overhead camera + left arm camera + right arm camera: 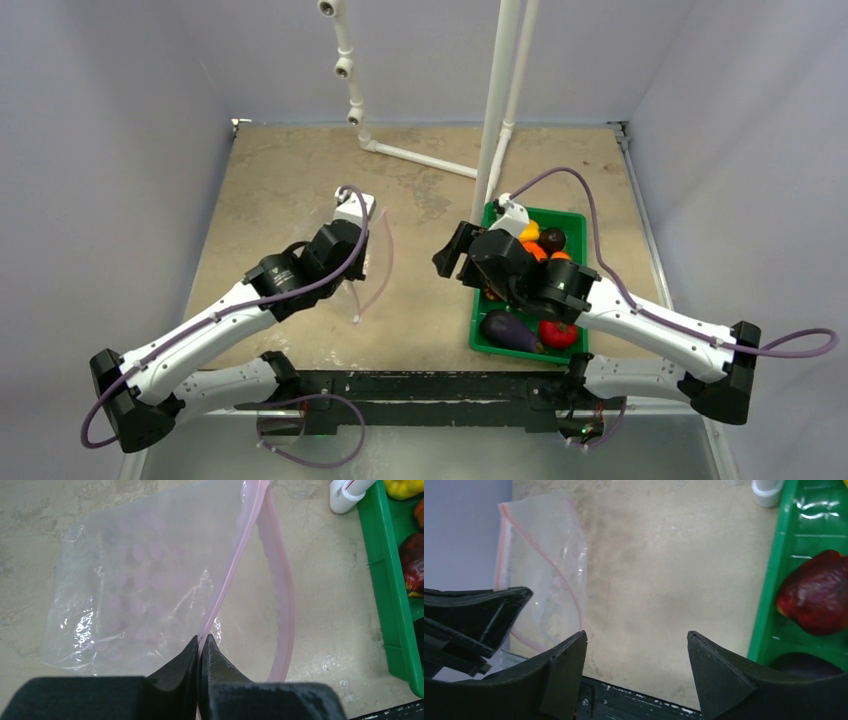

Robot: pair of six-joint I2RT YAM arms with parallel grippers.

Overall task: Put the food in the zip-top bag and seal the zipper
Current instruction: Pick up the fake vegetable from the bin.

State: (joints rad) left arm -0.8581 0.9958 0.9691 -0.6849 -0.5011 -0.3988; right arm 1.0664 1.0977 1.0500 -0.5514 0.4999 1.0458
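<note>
Left gripper (202,639) pinches the zipper (227,575), propping the zip-top bag (125,580) open; right gripper (636,635) hangs spread and empty, so we judge fetching food (510,331) from the tray (387,580) comes next.

Clear crinkly plastic zip-top bag (125,580), glossy green plastic tray (774,580), matt mottled tabletop (325,580).
</note>
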